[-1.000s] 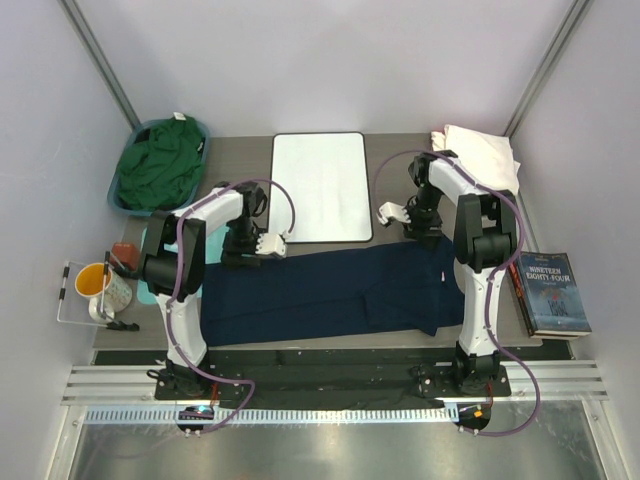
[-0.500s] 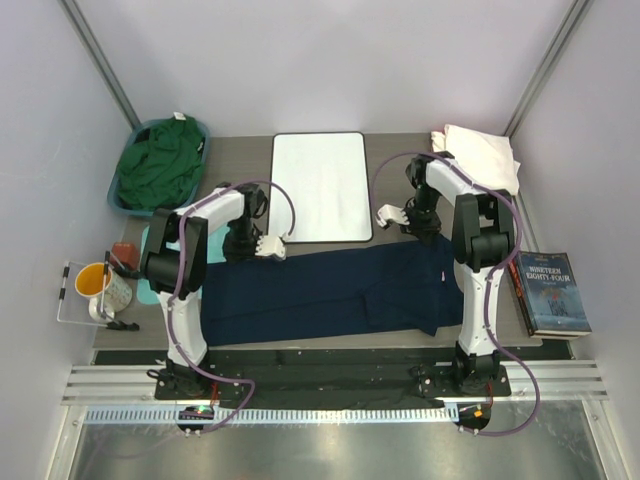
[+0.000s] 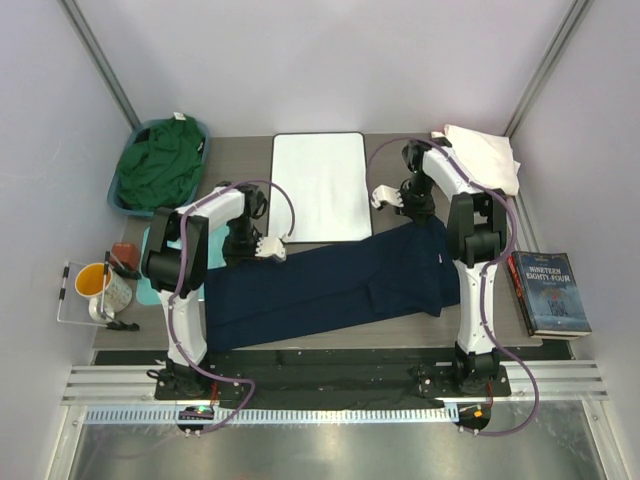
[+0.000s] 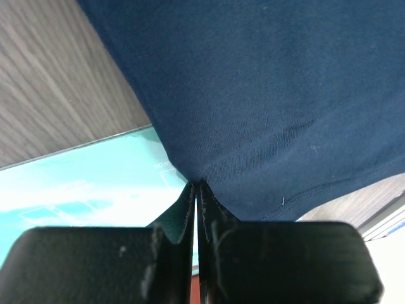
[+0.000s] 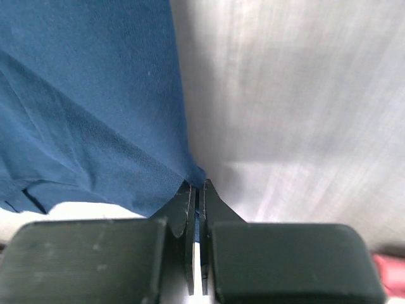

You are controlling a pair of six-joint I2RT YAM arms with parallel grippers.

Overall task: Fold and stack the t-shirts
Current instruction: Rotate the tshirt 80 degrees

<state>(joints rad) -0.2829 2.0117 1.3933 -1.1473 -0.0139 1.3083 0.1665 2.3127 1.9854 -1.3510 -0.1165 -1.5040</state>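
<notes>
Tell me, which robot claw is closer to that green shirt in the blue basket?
Left. The left gripper, pinching one end of the navy shirt, sits just on the robot's side of the green shirt. The right gripper pinches the other end, to the right of the white board.

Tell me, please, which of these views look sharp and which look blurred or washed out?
Top external: sharp and evenly lit across the navy t-shirt. Left wrist: cloth weave crisp, the left gripper near the lens soft. Right wrist: the table looks streaky and washed out, the shirt a brighter blue.
</notes>
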